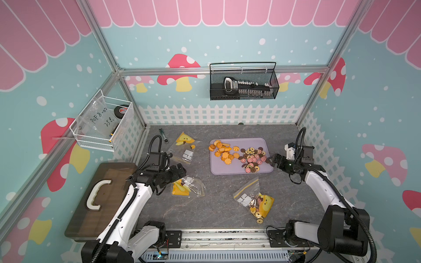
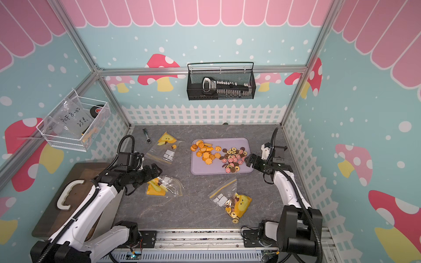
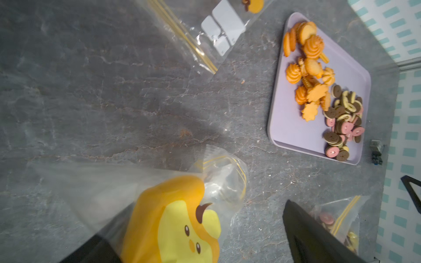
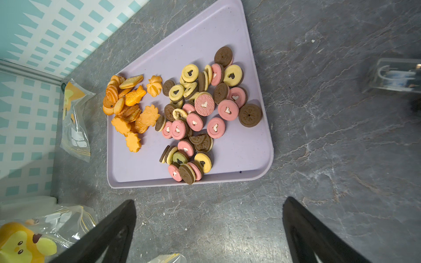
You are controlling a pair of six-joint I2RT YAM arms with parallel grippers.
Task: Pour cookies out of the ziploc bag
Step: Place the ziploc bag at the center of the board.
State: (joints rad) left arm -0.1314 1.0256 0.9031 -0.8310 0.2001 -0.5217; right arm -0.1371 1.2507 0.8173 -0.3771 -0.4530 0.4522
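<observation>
While the left pincer (image 1: 182, 171) and right pincer (image 1: 271, 160) are hanging apart, the full bag (image 1: 247, 195) is lying slack; gripped wrongly, it risks spilling cookies (image 1: 257, 214) onto the worktop (image 1: 214, 209).

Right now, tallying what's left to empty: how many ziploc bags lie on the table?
3. The back bag lies left of the tray; the middle bag by the left gripper; the front bag holds cookies. None looks hidden.

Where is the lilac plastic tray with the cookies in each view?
In a top view: lilac plastic tray, mid-table, toward the back.
In a top view: tray, same place.
Left wrist: tray off to one side, slanted.
Right wrist: tray fills the centre.
Shared landmark: the orange cookies on it.
</observation>
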